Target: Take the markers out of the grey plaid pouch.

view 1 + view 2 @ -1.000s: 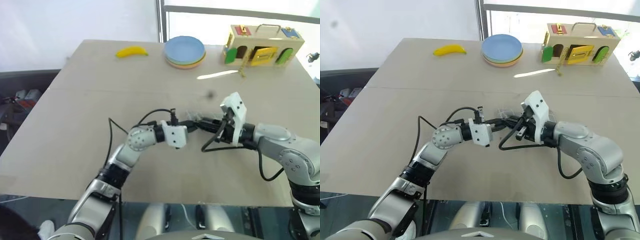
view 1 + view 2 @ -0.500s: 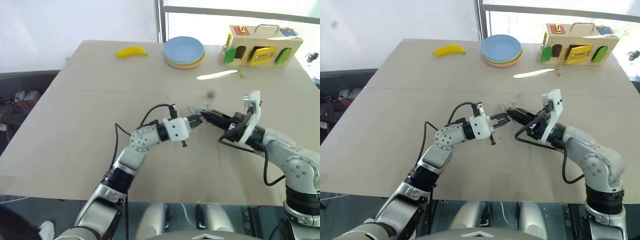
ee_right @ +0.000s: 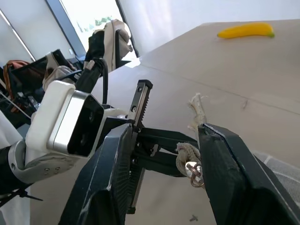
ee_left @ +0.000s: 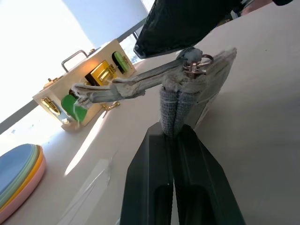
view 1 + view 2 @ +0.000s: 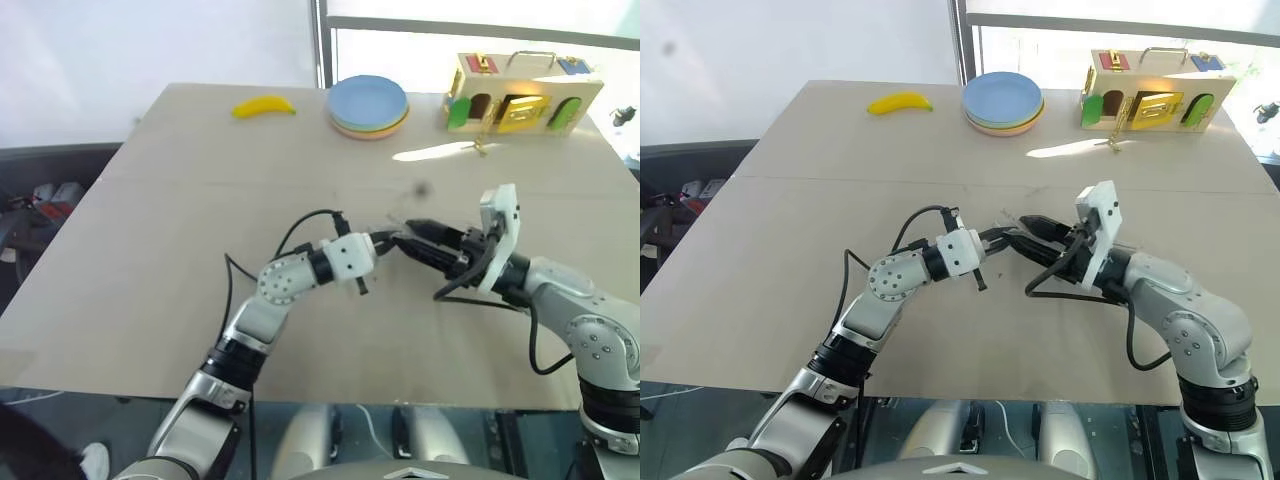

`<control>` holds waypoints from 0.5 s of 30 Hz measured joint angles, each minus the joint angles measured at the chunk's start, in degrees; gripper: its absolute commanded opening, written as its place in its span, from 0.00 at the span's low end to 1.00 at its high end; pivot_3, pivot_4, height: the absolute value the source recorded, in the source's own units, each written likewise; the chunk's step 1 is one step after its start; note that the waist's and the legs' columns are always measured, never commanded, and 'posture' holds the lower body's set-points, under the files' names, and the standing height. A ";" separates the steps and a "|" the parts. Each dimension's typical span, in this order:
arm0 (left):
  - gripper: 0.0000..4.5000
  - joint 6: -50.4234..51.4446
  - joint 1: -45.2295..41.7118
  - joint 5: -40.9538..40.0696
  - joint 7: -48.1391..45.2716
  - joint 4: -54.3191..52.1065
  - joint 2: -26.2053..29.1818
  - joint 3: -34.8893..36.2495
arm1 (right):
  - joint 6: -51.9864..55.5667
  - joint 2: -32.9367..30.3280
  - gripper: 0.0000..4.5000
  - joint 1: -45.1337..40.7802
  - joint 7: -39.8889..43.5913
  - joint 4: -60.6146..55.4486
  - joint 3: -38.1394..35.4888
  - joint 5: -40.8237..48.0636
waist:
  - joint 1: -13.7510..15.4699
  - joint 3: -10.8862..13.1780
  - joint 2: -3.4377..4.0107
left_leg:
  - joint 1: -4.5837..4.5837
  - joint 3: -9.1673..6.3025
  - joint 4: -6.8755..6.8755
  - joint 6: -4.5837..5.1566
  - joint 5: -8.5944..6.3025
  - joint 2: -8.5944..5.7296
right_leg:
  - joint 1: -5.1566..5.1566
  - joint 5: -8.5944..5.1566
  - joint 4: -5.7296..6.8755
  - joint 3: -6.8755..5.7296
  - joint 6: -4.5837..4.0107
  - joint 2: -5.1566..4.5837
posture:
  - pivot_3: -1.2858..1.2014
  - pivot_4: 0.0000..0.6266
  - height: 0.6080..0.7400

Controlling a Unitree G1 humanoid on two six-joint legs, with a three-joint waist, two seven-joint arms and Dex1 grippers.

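Grey plaid pouch [image 4: 187,89] pinched in left tool [image 4: 174,133], arm level, right tool [image 3: 164,154] spread beside it.

There were two claws, the left claw [image 5: 998,239] and the right claw [image 5: 1032,240], one grey plaid pouch [image 4: 187,82], one banana [image 5: 264,104], one stack of plates [image 5: 369,104], one wooden toy box [image 5: 524,92], one table [image 5: 200,200].
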 measured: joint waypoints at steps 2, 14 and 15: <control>0.00 -0.04 0.00 0.11 0.00 0.00 0.10 0.00 | -0.38 -0.46 0.52 -0.62 -0.23 0.02 0.78 -1.44 | -0.01 0.00 0.00 | 0.01 0.01 0.00 0.00 0.00 0.00 | 0.00 0.00 0.00 0.00 0.00 0.00 | 0.52 0.24 1.00; 0.00 -2.68 -0.18 2.42 -0.09 0.63 0.75 -0.61 | 7.99 -7.44 0.52 -12.29 -2.59 0.88 2.71 -3.92 | 0.00 0.01 0.00 | 0.06 0.04 -0.01 0.00 0.00 0.00 | 0.02 0.00 0.02 0.03 -0.01 -0.07 | 0.52 0.24 1.00; 0.00 -2.83 -0.19 2.47 -0.09 0.88 0.73 -0.62 | 10.19 -7.95 0.52 -13.67 -2.59 0.88 3.06 -3.17 | 0.00 0.01 0.00 | 0.06 0.03 -0.01 0.01 0.00 0.01 | 0.02 0.00 0.01 0.07 -0.01 -0.07 | 0.52 0.24 1.00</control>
